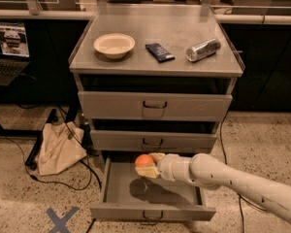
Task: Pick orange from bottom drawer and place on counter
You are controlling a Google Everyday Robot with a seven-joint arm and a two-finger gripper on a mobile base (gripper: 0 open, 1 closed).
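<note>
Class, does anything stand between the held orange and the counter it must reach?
Nothing visible does. The gripper holds the orange above the bottom drawer; the counter has bare surface beside its bowl, packet and can.

This looks like an office lab or test workspace: a grey metal cabinet (155, 106) stands on a speckled floor (262, 144). An open laptop (7, 52) sits past its left edge, with loose cables (9, 164) and a cloth bag (58, 147) below, and a blue tape cross (62, 219) lies near its front left corner. The gripper (148, 165) holds the orange (144, 160) over the open bottom drawer (153, 212).
</note>
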